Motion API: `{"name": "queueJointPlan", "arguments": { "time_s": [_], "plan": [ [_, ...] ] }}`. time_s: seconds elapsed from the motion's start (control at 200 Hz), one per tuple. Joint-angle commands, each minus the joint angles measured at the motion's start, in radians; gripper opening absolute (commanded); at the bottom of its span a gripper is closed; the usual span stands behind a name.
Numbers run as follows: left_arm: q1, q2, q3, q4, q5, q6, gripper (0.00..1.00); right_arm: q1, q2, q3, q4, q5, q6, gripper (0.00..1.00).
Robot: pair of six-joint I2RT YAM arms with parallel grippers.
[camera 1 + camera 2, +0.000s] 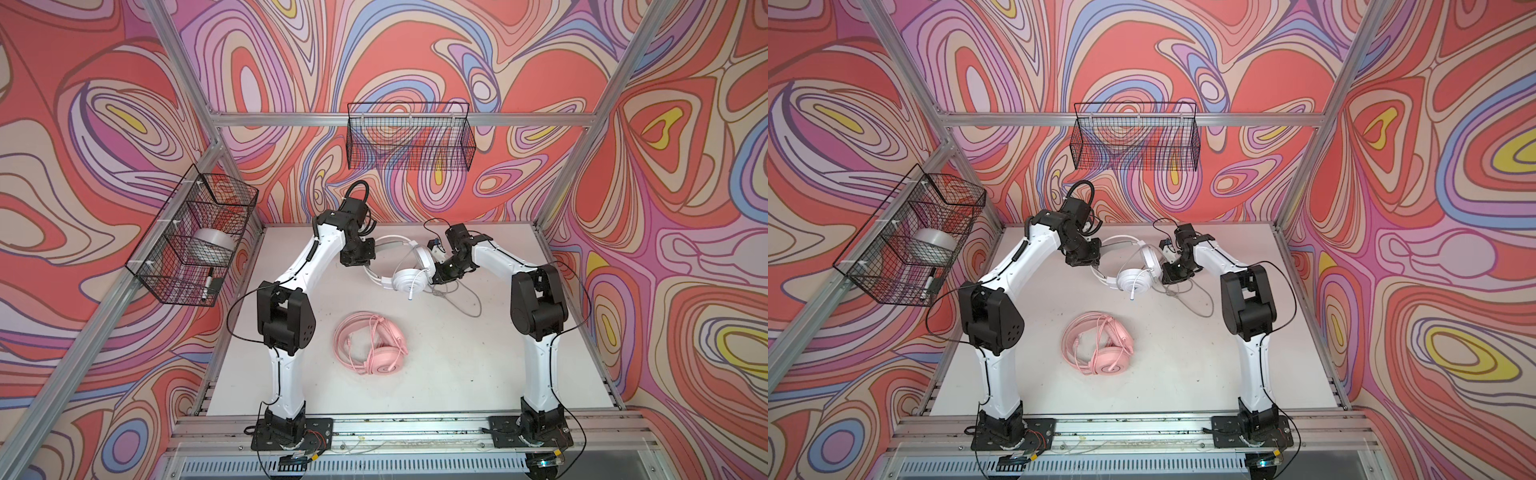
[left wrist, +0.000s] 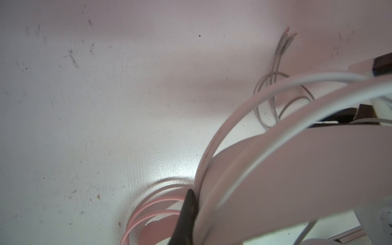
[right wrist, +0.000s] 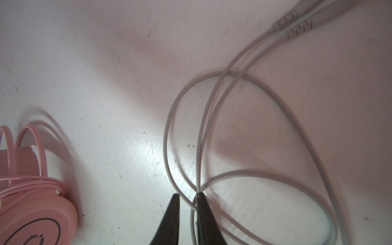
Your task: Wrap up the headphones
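Two robot arms stand at the front edge of the tabletop point(image 1: 457, 374), the left arm point(image 1: 286, 311) on one side and the right arm point(image 1: 538, 307) on the other. Both bend in toward the middle.

Next come the pink headphones point(image 1: 384, 361). They lie flat near the middle of the tabletop, a bit closer to the front edge. The pink cable point(image 3: 43, 154) sits in loops on top of them. No gripper touches them.

Farther back are the white headphones point(image 1: 409, 283), close to the back edge. They are tipped up, with one ear cup above the other. The left gripper point(image 1: 370, 253) is clenched on their thin white headband point(image 1: 386, 241).

Beside the ear cups is the right gripper point(image 3: 187, 196). Its two dark fingers are close together, and the grey cable point(image 3: 169, 127) runs between them. They do not squeeze it. More of that cable lies in loose loops on the tabletop, toward the right edge, and its two plugs point(image 3: 294, 23) lie side by side.

Farthest away, a black wire basket point(image 1: 409, 137) hangs on the back wall. Another wire basket point(image 1: 166, 266) hangs on the left wall with a white roll point(image 1: 214, 243) and a pen point(image 1: 208, 282) inside.
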Motion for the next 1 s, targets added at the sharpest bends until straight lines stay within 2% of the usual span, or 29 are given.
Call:
{"name": "queueJointPlan", "arguments": {
  "time_s": [0.0,0.386,0.641,0.836,0.922,0.992],
  "plan": [
    [0.018,-0.065,-0.013,0.055,0.1,-0.06,0.0,-0.005,-0.053,-0.06,0.089,-0.062,0.053,0.19],
    [0.056,-0.121,-0.01,0.138,0.164,-0.167,0.0,-0.006,-0.131,-0.266,0.3,-0.165,0.157,0.22],
    [0.056,-0.118,-0.009,0.154,0.185,-0.193,0.0,-0.005,-0.133,-0.295,0.392,-0.213,0.204,0.22],
    [0.065,-0.129,-0.016,0.153,0.157,-0.215,0.0,-0.005,-0.178,-0.333,0.44,-0.208,0.216,0.07],
    [0.074,-0.135,-0.026,0.16,0.152,-0.227,0.0,-0.005,-0.221,-0.349,0.418,-0.152,0.191,0.0],
    [0.079,-0.14,-0.036,0.166,0.15,-0.234,0.0,-0.005,-0.264,-0.354,0.378,-0.09,0.157,0.0]
  ]
}}
